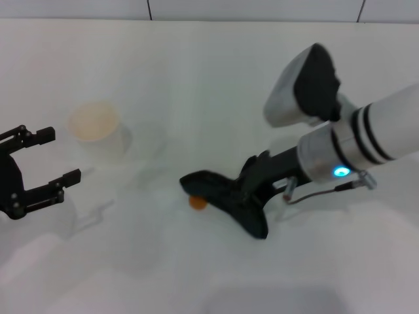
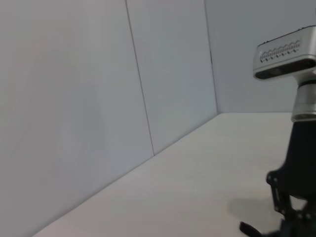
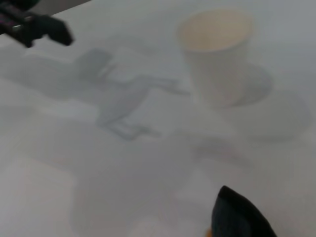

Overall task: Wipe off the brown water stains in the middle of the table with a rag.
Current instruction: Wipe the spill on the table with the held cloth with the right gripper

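The brown water stain (image 1: 197,203) is a small orange-brown spot on the white table (image 1: 196,78). My right gripper (image 1: 247,188) is shut on the black rag (image 1: 219,193), which hangs low over the table. The rag's far tip lies just over the stain's edge. In the right wrist view the rag (image 3: 239,215) shows as a dark lump with a trace of the stain (image 3: 209,232) beside it. My left gripper (image 1: 60,156) is open and empty at the table's left, away from the stain.
A pale paper cup (image 1: 98,131) stands left of the stain, between it and the left gripper; it also shows in the right wrist view (image 3: 217,49). The left wrist view shows the wall panels and my right arm's wrist camera (image 2: 286,59).
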